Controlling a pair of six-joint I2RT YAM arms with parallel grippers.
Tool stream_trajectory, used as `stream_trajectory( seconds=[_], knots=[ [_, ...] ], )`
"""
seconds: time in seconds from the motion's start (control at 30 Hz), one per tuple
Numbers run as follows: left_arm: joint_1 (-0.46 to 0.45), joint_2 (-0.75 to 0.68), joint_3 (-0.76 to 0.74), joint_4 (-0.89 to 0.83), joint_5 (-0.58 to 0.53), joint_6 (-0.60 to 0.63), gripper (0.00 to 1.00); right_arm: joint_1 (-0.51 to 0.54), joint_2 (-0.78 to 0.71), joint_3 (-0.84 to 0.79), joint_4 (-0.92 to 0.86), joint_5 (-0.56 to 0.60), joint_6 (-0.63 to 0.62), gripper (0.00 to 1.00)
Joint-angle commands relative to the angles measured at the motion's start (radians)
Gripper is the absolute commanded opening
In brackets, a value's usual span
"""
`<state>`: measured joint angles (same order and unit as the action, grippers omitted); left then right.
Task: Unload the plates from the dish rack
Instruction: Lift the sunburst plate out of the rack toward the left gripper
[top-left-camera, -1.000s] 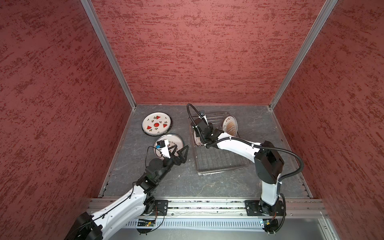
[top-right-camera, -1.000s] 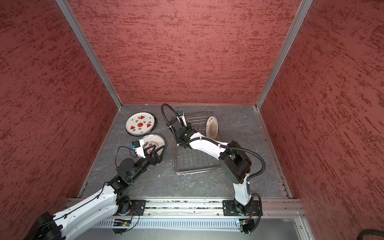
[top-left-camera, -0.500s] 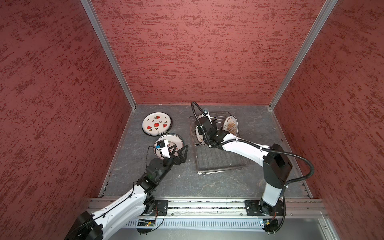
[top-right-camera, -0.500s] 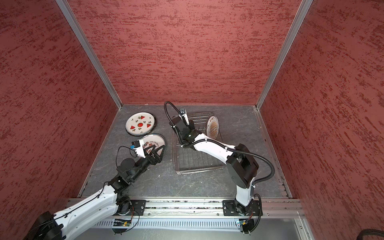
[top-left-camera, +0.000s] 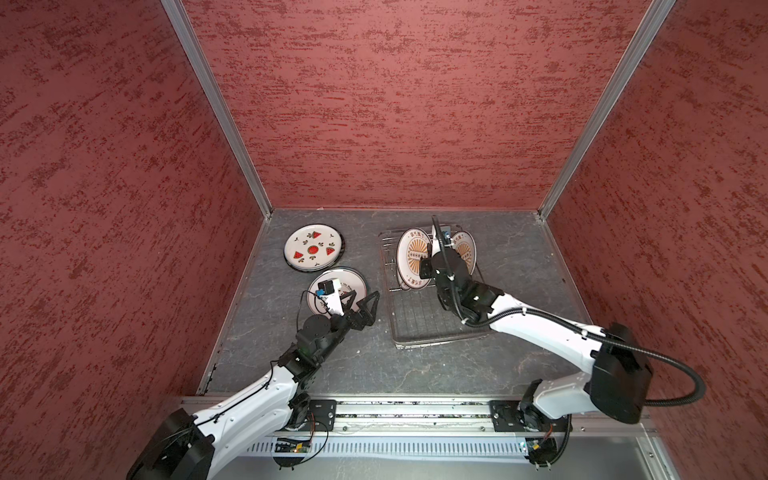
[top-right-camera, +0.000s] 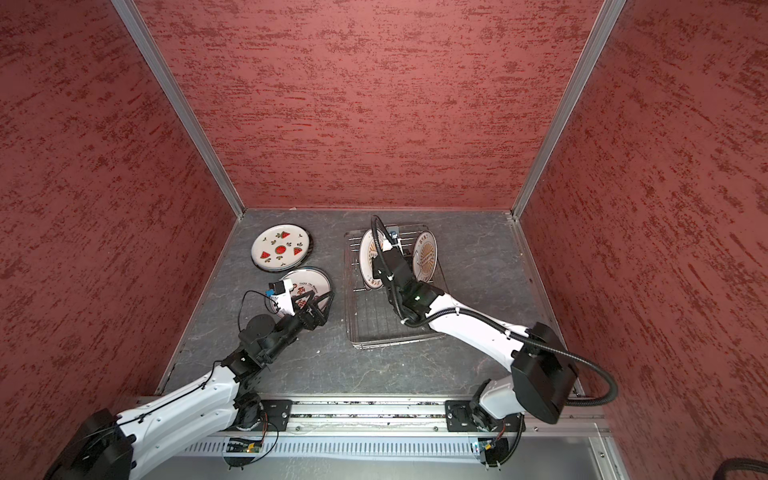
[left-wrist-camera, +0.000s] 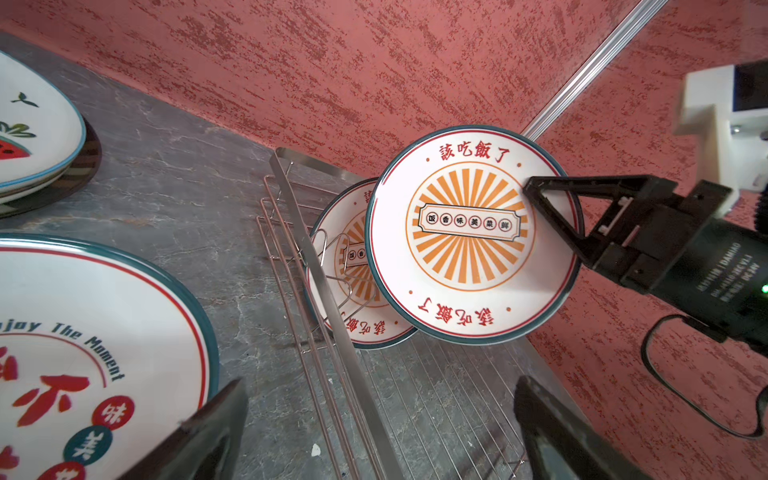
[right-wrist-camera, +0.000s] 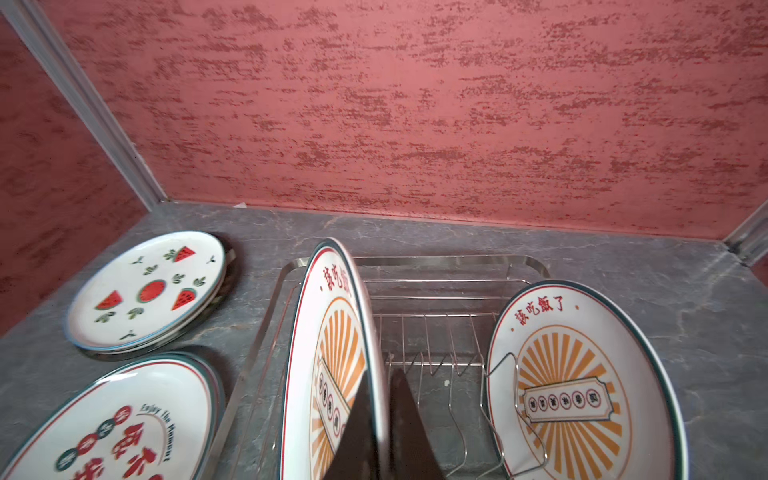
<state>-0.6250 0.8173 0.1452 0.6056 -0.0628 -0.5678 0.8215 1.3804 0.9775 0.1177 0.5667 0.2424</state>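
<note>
My right gripper (top-left-camera: 426, 266) (right-wrist-camera: 382, 399) is shut on the rim of an orange sunburst plate (top-left-camera: 409, 257) (top-right-camera: 369, 257) (left-wrist-camera: 469, 232) (right-wrist-camera: 332, 353). It holds this plate upright over the far end of the dish rack (top-left-camera: 424, 328) (top-right-camera: 382, 324) (left-wrist-camera: 316, 266) (right-wrist-camera: 415, 262). A second sunburst plate (top-left-camera: 465, 249) (top-right-camera: 424, 253) (left-wrist-camera: 353, 270) (right-wrist-camera: 582, 386) leans in the rack's prongs. My left gripper (top-left-camera: 365, 296) (top-right-camera: 321, 300) (left-wrist-camera: 380, 411) is open and holds nothing. It hovers between the rack's left rail and the "Enjoy The Moment" plate (top-left-camera: 347, 279) (left-wrist-camera: 83, 332).
A watermelon plate (top-left-camera: 313, 248) (top-right-camera: 280, 249) (right-wrist-camera: 145, 291) tops a small stack at the back left, just beyond the "Enjoy The Moment" plate (top-right-camera: 307, 282) (right-wrist-camera: 116, 415), which also lies on other plates. Red walls close in the grey floor on three sides.
The right gripper has risen and shifted right with the sunburst plate, which now stands higher over the rack. The left arm has stayed put, jaws open.
</note>
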Motion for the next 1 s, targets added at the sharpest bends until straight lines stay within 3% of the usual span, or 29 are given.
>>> stream_trajectory(
  seconds=[0.0, 0.2, 0.33, 0.53, 0.77, 0.83, 0.97],
  knots=[
    [-0.003, 0.01, -0.024, 0.113, 0.055, 0.01, 0.99, -0.014, -0.078, -0.043, 0.146, -0.161, 0.015, 0.03],
    [0.05, -0.018, -0.041, 0.161, 0.229, -0.017, 0.99, -0.059, -0.198, -0.205, 0.318, -0.405, 0.049, 0.01],
    [0.081, -0.031, -0.066, 0.266, 0.398, -0.035, 1.0, -0.117, -0.266, -0.295, 0.449, -0.684, 0.135, 0.0],
    [0.077, -0.067, -0.056, 0.216, 0.412, -0.018, 0.99, -0.145, -0.319, -0.405, 0.621, -0.764, 0.21, 0.0],
    [0.069, 0.021, -0.087, 0.435, 0.481, -0.049, 1.0, -0.163, -0.263, -0.456, 0.794, -0.935, 0.304, 0.0],
    [0.058, 0.028, -0.087, 0.44, 0.455, -0.051, 0.93, -0.164, -0.246, -0.474, 0.85, -0.95, 0.313, 0.0],
    [0.048, 0.032, -0.084, 0.447, 0.448, -0.064, 0.69, -0.164, -0.229, -0.511, 0.904, -0.916, 0.295, 0.0]
  ],
)
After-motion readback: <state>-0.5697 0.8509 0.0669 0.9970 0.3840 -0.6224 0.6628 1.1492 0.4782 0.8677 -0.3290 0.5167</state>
